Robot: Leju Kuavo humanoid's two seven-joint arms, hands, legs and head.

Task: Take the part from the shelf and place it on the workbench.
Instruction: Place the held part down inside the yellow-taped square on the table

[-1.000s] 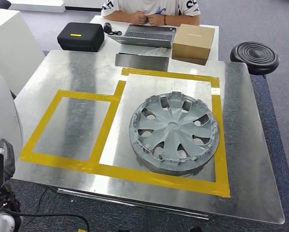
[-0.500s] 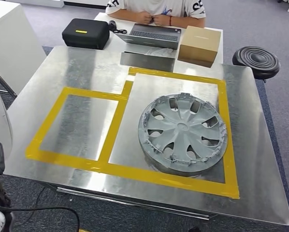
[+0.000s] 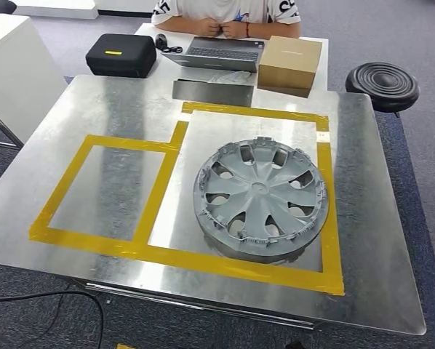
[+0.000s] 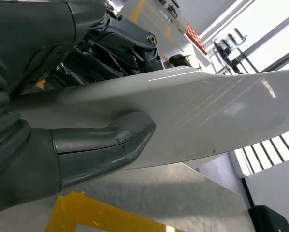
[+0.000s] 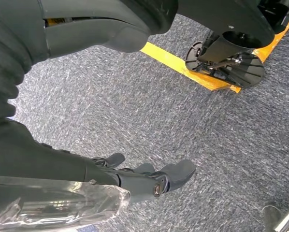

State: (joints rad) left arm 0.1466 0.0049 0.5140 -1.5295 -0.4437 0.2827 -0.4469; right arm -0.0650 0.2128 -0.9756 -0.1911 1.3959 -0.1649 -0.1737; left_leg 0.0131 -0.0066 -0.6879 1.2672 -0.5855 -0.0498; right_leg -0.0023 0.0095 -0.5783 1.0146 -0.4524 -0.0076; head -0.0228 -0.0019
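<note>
My left hand (image 4: 99,145) grips a smooth white curved part (image 4: 209,111), thumb pressed on its face and dark fingers behind it, above the metal workbench (image 4: 154,193). In the head view the workbench (image 3: 369,240) carries two squares of yellow tape (image 3: 166,174). A grey hubcap (image 3: 261,198) lies inside the right square, and the left square (image 3: 108,189) is bare metal. My right hand (image 5: 150,179) hangs over grey carpet with its fingers stretched out and nothing in them.
Behind the bench a person sits at a white table with a laptop (image 3: 218,52), a black case (image 3: 121,54) and a cardboard box (image 3: 290,64). A black stool (image 3: 382,86) stands at the right, a white table (image 3: 12,65) at the left, and a cable (image 3: 50,298) lies on the floor.
The head camera swung left and back. The white part and my left hand, seen earlier at the picture's left edge, have slipped out of the head view. The hubcap has not moved.
</note>
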